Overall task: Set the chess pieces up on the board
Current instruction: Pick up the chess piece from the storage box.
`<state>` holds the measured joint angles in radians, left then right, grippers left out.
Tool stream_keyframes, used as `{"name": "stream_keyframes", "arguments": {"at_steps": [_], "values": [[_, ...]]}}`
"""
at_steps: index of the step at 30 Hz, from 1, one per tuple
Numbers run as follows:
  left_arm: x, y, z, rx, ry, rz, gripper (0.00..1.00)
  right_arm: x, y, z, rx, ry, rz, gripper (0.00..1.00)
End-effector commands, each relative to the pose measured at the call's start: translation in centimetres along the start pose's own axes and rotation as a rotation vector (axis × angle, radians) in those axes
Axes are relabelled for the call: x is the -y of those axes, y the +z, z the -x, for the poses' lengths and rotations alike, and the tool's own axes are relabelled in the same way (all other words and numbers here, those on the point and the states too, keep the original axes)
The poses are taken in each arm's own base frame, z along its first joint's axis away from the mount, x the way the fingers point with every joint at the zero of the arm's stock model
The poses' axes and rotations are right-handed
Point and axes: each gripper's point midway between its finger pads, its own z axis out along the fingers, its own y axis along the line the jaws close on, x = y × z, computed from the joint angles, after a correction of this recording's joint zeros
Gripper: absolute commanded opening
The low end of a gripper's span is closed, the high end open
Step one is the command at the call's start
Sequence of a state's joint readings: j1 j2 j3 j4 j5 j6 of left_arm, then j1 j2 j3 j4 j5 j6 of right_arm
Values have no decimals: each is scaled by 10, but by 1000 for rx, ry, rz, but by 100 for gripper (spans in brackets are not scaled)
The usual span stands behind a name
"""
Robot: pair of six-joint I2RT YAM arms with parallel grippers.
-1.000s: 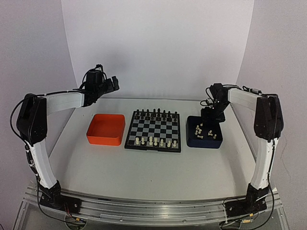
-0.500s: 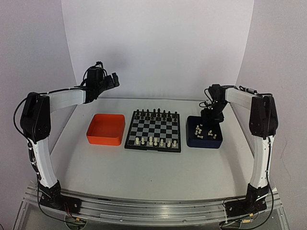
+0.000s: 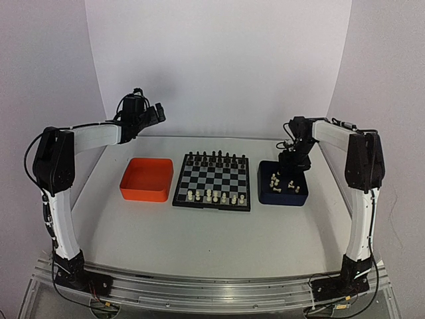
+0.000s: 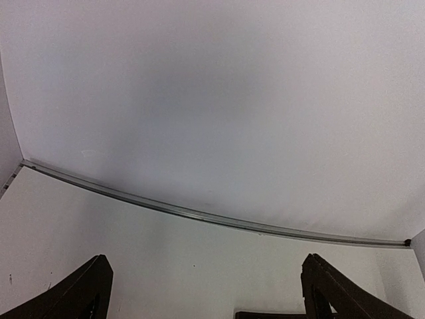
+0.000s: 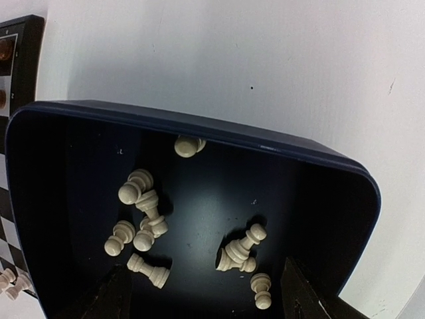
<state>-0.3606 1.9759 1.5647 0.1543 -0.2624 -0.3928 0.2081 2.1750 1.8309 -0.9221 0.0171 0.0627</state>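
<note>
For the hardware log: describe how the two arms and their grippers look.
The left arm and right arm match: white links, bulky black joint housings, thin black cables. The left gripper and right gripper are black, with dark tapered fingers.

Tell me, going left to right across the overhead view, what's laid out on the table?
orange tray → chessboard → dark blue tray, which holds loose cream-white chess pieces
</note>
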Motion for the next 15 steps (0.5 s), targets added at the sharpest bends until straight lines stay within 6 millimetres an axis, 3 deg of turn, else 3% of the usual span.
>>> {"name": "stream_keyframes", "arguments": {"at_steps": [1, 15], "values": [[1, 0, 28, 59, -21, -1, 100, -4, -6, -5, -36, 48, 13, 75], [0, 9, 23, 36, -25, -10, 100, 12, 8, 4, -27, 212, -81, 66]]}}
